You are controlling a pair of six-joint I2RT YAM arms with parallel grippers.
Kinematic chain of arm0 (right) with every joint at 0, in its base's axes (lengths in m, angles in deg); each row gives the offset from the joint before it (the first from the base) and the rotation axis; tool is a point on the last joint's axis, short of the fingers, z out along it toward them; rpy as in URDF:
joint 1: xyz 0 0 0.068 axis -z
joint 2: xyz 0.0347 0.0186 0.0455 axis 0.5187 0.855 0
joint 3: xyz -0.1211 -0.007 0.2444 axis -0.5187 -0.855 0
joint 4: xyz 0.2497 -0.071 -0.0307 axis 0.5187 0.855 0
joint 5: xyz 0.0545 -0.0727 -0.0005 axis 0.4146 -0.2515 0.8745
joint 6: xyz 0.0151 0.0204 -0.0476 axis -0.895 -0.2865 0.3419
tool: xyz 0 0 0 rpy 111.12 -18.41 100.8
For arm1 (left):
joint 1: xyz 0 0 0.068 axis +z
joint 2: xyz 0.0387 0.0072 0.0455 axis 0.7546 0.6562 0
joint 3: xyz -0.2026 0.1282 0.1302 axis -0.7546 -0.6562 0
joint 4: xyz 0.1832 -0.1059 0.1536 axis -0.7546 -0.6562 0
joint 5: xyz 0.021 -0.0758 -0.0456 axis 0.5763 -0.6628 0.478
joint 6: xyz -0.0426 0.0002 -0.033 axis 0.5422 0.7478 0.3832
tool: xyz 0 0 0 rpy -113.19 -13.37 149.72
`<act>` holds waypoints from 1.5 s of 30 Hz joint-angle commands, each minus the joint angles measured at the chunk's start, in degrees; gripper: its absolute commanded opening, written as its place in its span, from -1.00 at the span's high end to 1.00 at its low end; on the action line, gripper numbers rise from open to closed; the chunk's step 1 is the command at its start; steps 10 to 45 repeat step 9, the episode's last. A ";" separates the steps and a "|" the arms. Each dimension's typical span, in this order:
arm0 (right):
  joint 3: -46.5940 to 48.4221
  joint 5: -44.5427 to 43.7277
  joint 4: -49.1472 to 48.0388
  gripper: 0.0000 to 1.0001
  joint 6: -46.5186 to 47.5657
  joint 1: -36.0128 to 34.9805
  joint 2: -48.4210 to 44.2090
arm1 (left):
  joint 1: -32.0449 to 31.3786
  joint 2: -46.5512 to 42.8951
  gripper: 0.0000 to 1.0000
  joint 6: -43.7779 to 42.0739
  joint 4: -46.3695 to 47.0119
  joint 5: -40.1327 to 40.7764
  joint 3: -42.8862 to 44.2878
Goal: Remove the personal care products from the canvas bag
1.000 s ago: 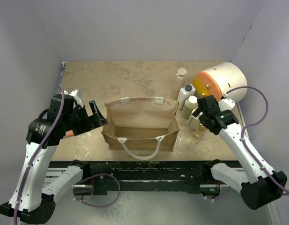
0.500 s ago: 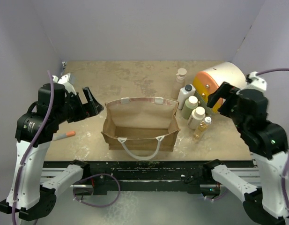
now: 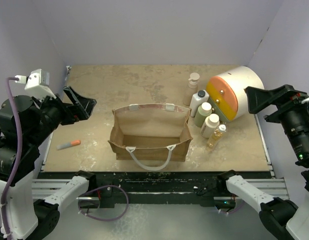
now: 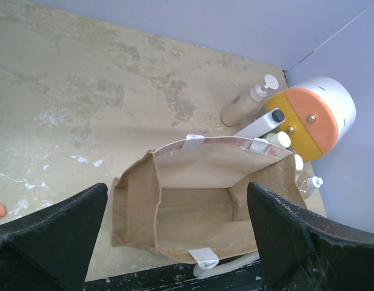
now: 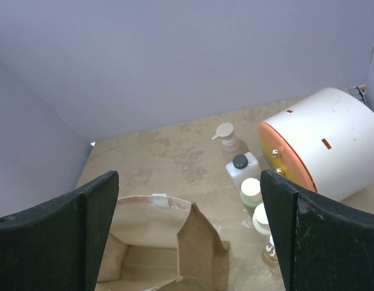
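Observation:
The tan canvas bag point(image 3: 150, 132) stands open mid-table, and the left wrist view shows only bare canvas inside the bag point(image 4: 199, 200). The personal care products stand in a row right of it: beige pump bottle point(image 3: 193, 86), white black-capped bottle point(image 3: 198, 101), olive-green bottle point(image 3: 203, 114), cream wide-capped bottle point(image 3: 210, 125) and small amber bottle point(image 3: 215, 136). My left gripper point(image 3: 80, 106) hangs open, raised high left of the bag. My right gripper point(image 3: 258, 101) is open too, raised high right of the bottles. Nothing is between either pair of fingers.
A large white cylinder with an orange and yellow face point(image 3: 234, 92) lies behind the bottles at the right. A thin orange marker point(image 3: 69, 144) lies on the table left of the bag. Purple walls close in the table on three sides.
Both arms have lifted and swung outward. The left gripper drew back from the bag's left side. The right gripper came away from the bottles, which stay standing.

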 commanded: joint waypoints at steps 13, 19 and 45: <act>1.68 -1.08 1.43 -1.00 0.64 0.13 4.79 | 0.18 -0.53 -0.99 -3.83 2.94 3.39 0.77; 1.68 -1.08 1.43 -1.00 0.64 0.13 4.79 | 0.18 -0.53 -0.99 -3.83 2.94 3.39 0.77; 1.68 -1.08 1.43 -1.00 0.64 0.13 4.79 | 0.18 -0.53 -0.99 -3.83 2.94 3.39 0.77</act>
